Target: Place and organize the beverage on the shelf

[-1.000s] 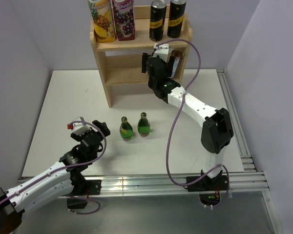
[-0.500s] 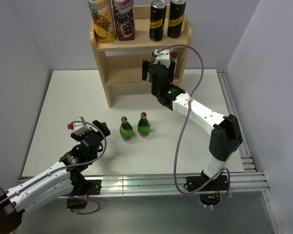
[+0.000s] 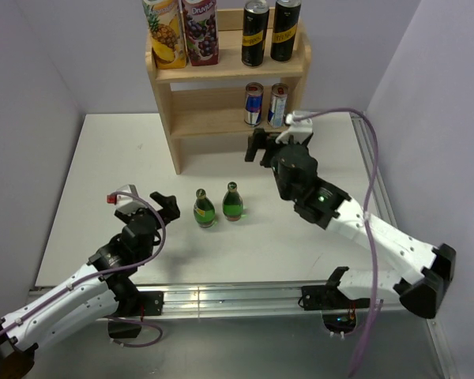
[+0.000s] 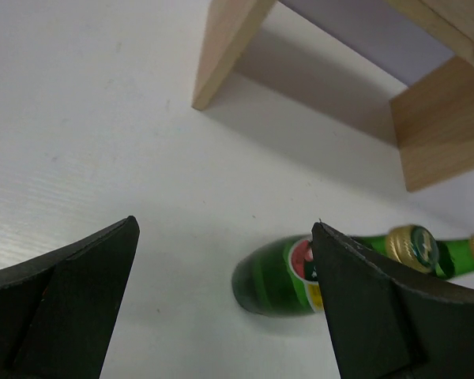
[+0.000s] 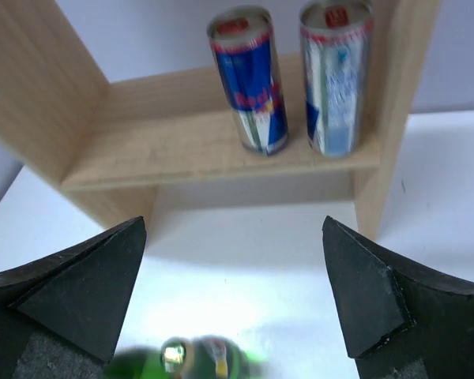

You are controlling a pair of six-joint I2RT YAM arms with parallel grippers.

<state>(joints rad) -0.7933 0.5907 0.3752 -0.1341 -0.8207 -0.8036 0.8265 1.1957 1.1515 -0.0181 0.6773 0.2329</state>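
The wooden shelf stands at the back. Its top tier holds two juice cartons and two black cans. Its middle tier holds two blue-and-silver cans, which also show in the right wrist view. Two green bottles stand upright on the table in front. My right gripper is open and empty, just in front of the middle tier and above the bottles. My left gripper is open and empty, left of the bottles; the nearer bottle sits just beyond its right finger.
The shelf's left leg stands beyond the left gripper. The middle tier has bare board left of the cans. A metal rail runs along the table's right edge.
My right gripper has drawn back from the shelf's middle tier toward the front, leaving two cans standing there. My left gripper has barely moved.
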